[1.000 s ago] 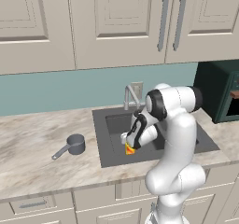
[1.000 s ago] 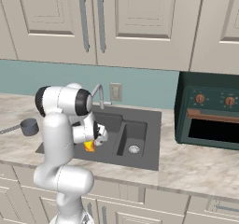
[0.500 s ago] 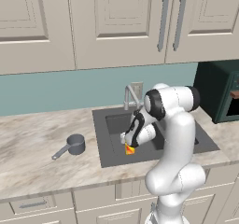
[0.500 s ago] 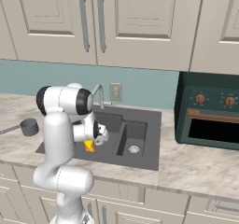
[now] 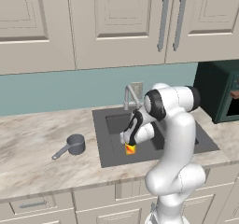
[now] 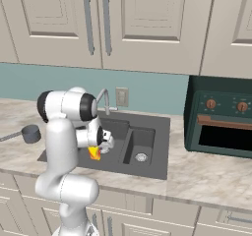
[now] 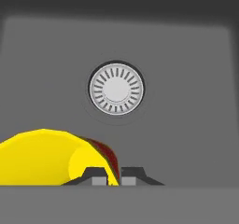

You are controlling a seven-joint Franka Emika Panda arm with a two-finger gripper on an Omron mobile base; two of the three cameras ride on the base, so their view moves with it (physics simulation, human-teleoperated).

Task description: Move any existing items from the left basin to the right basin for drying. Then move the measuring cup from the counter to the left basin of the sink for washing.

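The yellow cup (image 7: 46, 157) is pinched by the fingers (image 7: 103, 174) over the left basin (image 5: 116, 125); the marbled bench (image 5: 32, 148) is backed by teal wall (image 5: 56, 92).

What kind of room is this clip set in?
A rendered home kitchen: a dark double sink with a gooseneck faucet set in a marbled counter, cream cabinets above, and a dark green oven at the side.
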